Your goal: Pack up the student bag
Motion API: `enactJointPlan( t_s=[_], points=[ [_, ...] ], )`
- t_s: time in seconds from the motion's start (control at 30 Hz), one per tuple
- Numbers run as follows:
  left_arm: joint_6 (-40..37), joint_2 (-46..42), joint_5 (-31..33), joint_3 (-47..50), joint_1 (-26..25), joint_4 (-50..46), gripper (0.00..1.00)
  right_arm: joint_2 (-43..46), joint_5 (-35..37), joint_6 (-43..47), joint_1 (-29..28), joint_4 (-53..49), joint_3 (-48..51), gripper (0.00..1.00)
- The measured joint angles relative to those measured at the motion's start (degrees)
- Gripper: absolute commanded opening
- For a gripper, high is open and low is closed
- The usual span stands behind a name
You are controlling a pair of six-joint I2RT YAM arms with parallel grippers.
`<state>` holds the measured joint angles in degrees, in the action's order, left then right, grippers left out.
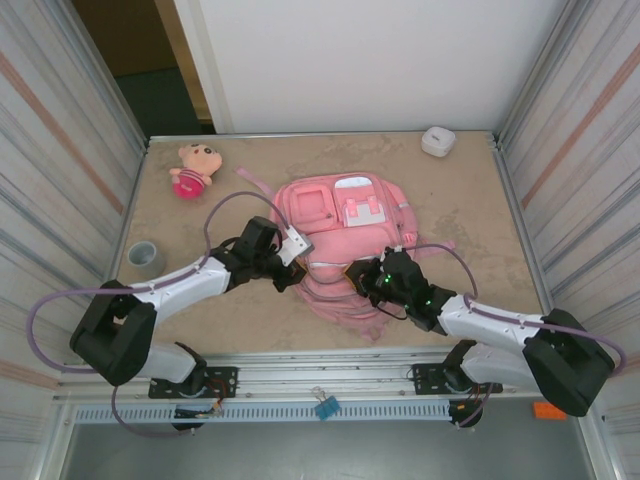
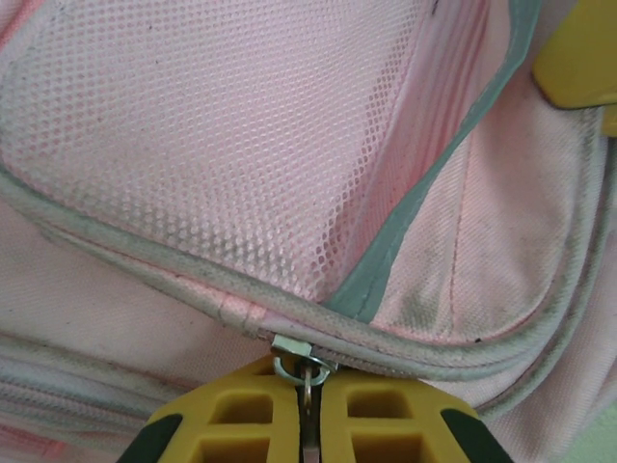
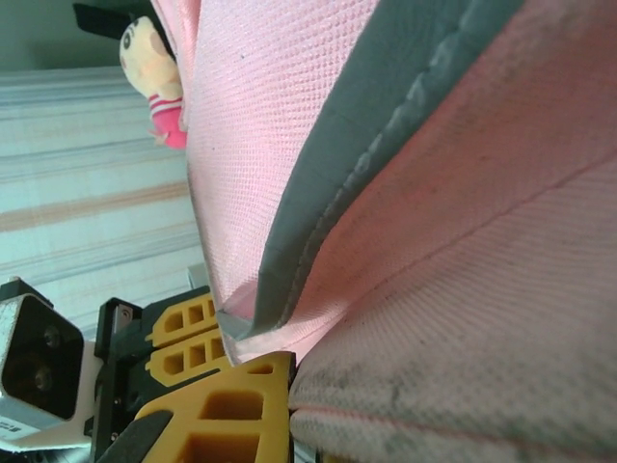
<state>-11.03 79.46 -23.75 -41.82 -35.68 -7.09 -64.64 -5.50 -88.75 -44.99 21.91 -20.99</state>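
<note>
The backpack [image 1: 345, 215] is laid flat in the middle of the table [image 1: 480, 250], with its front pockets turned up and its lower part bunched toward the bottom of the top view. The left gripper [image 1: 287, 272] is placed at the bag's lower left edge and the right gripper [image 1: 360, 272] at its lower middle.

In the left wrist view, the left gripper [image 2: 308, 405] is seen fully closed at the bottom centre, and the metal zip pull [image 2: 307, 376] is pinched between its yellow fingers [image 2: 241, 424]. Above it, a mesh pocket [image 2: 212, 135] edged with grey trim [image 2: 386, 260] is spread across the frame.

In the right wrist view, the right gripper [image 3: 253, 386] is closed at the lower left. A fold of the pink fabric and its grey trim [image 3: 318, 212] appears to be caught there, though one finger is covered by cloth.

A plush doll [image 1: 193, 170] is found at the upper left of the table, a grey cup at the left edge, and a small white case [image 1: 438, 141] at the upper right.
</note>
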Motion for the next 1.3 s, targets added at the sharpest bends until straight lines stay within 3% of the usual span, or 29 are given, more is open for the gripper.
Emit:
enactJointPlan(
  t_s=[0.23,0.4,0.73,0.97,1.17,1.3],
  points=[
    [2.0,-0.3,-0.5,2.4,0.0,3.2,0.07,-0.2,-0.2,1.3,0.4,-0.1,-0.9,0.0],
    [2.4,-1.6,-0.7,3.5,-0.1,4.5,0.14,-0.2,-0.5,2.4,0.6,-0.7,-1.5,0.0],
    [3.0,-2.0,-3.7,5.2,-1.5,4.9,0.05,-0.3,-0.5,4.0,0.8,-2.1,-3.9,0.0],
    [3.7,-3.0,-5.8,6.4,-5.1,6.8,0.08,-2.2,-1.0,5.0,1.2,-2.8,-5.7,0.0],
    [5.9,-4.0,-4.0,7.2,-8.3,8.1,0.22,-4.2,-2.5,5.3,1.6,-2.4,-6.9,0.0],
    [5.6,-6.3,-3.4,7.9,-10.3,7.7,0.43,-4.5,-4.2,6.4,2.3,-2.6,-7.0,0.0]
  ],
)
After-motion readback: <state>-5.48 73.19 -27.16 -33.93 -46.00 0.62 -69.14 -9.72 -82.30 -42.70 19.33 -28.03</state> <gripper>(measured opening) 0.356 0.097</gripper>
